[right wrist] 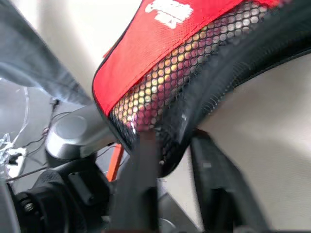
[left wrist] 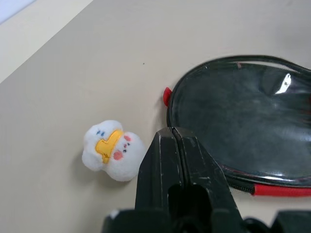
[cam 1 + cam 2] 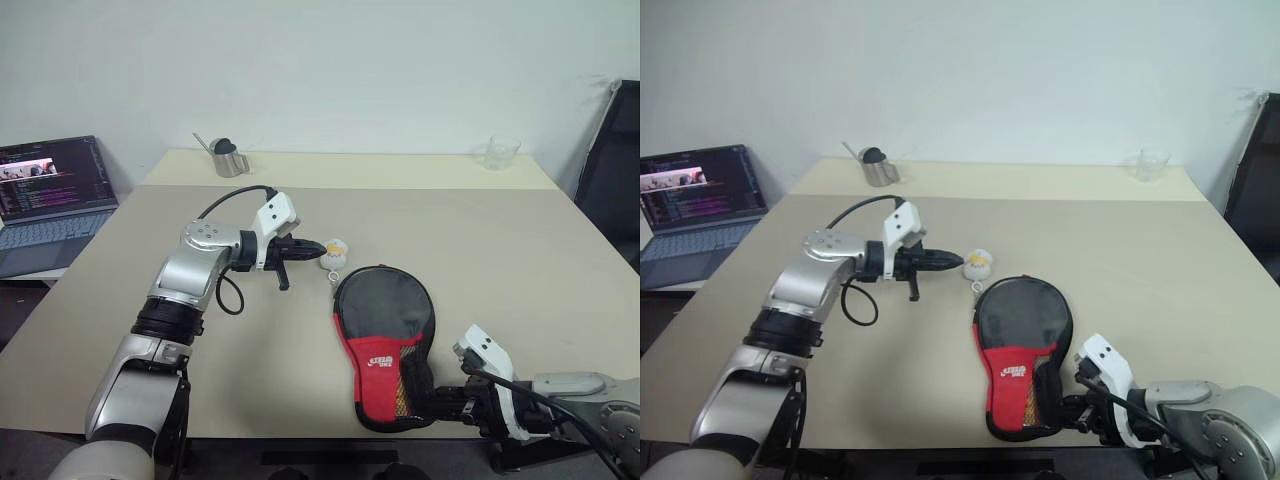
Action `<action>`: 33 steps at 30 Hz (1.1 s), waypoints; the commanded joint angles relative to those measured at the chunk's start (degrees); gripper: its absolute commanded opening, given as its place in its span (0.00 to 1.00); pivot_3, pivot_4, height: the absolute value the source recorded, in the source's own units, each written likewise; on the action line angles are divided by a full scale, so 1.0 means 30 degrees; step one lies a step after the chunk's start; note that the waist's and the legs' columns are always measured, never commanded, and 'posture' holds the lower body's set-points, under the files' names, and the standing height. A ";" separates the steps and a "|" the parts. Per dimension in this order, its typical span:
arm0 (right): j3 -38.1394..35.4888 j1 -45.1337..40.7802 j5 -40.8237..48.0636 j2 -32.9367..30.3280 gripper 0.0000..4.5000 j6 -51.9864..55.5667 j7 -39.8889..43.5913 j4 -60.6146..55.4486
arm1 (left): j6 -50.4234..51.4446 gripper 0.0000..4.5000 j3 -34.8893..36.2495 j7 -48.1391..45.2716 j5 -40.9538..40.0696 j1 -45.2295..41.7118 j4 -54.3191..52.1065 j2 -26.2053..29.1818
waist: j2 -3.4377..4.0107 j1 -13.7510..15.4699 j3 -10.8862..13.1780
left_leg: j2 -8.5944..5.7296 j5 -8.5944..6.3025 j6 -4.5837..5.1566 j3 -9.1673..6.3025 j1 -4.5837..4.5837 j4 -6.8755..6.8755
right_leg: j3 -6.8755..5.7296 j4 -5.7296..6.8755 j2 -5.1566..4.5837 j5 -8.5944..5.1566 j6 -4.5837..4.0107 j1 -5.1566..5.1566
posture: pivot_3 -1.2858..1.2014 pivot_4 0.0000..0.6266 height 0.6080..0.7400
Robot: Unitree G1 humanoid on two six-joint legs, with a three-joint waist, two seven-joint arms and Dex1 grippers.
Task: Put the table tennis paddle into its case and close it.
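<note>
Two grippers: near opposite ends of the case.
Case: lying at the table's near edge, handle end toward it, zipped round; paddle presumably inside.
Right gripper: fingers parted, straddling that mesh end.
Left gripper: clenched empty beside the plush ball.

Left arm reaches out, bent at elbow; left gripper fingers pressed together, just beyond the case round end. Right gripper low at the case's handle end, fingers parted around its edge.
</note>
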 commanded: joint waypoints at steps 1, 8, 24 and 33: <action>-0.0292 0.0272 0.1176 -0.1451 0.54 -0.1046 0.1561 -0.1038 | -0.0474 0.00 0.0310 0.0178 0.0056 -0.0545 -0.0060 0.0019 | 0.0000 0.0008 0.0000 | 0.0001 0.0000 0.0000 0.0001 0.0000 0.0002 | 0.0002 0.0000 -0.0001 0.0000 0.0000 0.0000 | 0.52 0.24 1.00; -0.0619 0.2227 -0.0518 -0.6165 0.92 -0.4881 0.4465 -0.0197 | -0.0739 0.00 0.0460 0.0801 0.0270 -0.0757 0.0575 -0.0086 | -0.0012 0.0044 -0.0006 | -0.0014 0.0001 0.0004 0.0001 -0.0001 0.0016 | 0.0000 -0.0007 -0.0004 -0.0001 0.0002 0.0010 | 0.52 0.24 1.00; 0.3489 -0.7083 -0.7765 0.4015 0.92 -1.6771 -0.1042 0.8490 | 0.0764 0.00 0.1152 0.5901 0.1370 -0.3179 0.4972 -0.1907 | -0.0043 -0.0029 -0.0005 | 0.0026 0.0018 0.0024 0.0017 -0.0028 0.0153 | 0.0028 0.0003 0.0118 0.0075 -0.0028 0.0002 | 0.52 0.24 1.00; 0.6698 -0.7304 -1.1937 0.8157 0.92 -2.1310 -0.1729 1.4846 | 0.2046 0.00 0.1074 0.6047 0.1180 -0.3110 0.4190 -0.2956 | -0.0042 0.0085 -0.0005 | 0.0021 0.0019 0.0023 0.0021 -0.0040 0.0182 | 0.0019 0.0018 0.0084 0.0094 -0.0052 0.0002 | 0.52 0.24 1.00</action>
